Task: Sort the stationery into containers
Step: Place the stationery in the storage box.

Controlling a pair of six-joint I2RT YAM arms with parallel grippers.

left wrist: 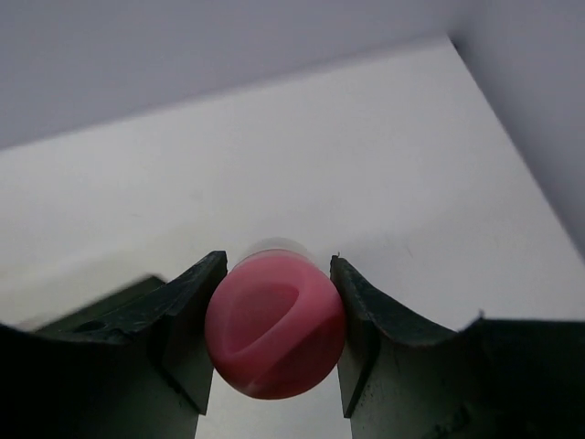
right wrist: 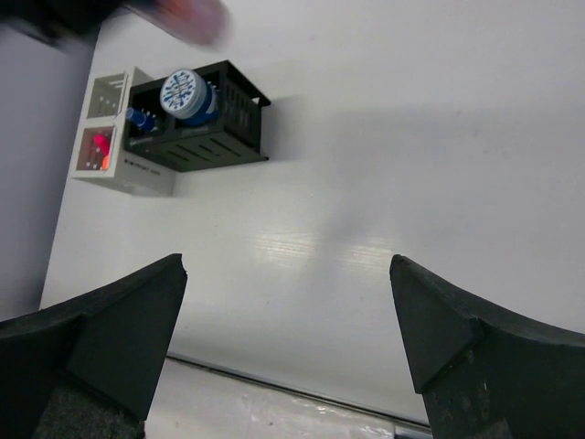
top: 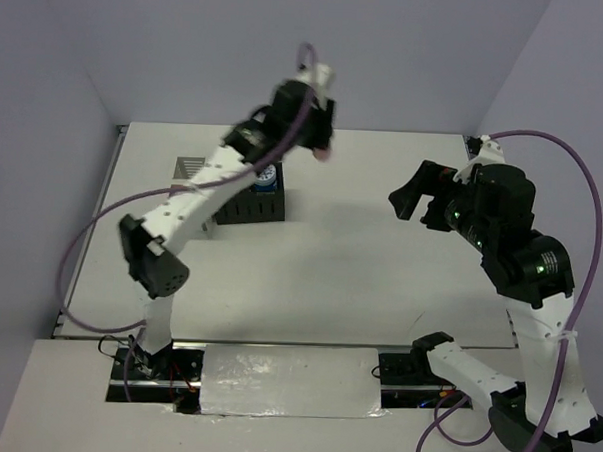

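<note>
Gripping glossy round-ended pink stick (left wrist: pixel 274 329) tight in left hand (left wrist: pixel 276 270), high above far edge of white table (top: pixel 359 279), nr black slatted plastic organizer (right wrist: pixel 215 151) at far-left. Holding right hand (right wrist: pixel 288 274) wide apart, empty, nr right edge. Could slip: smooth, round. Could miss slot if dropped from up here, hit rim & roll away.

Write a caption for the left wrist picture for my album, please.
The left gripper pinches a pink stick, its round end facing the camera, above the white table.
</note>
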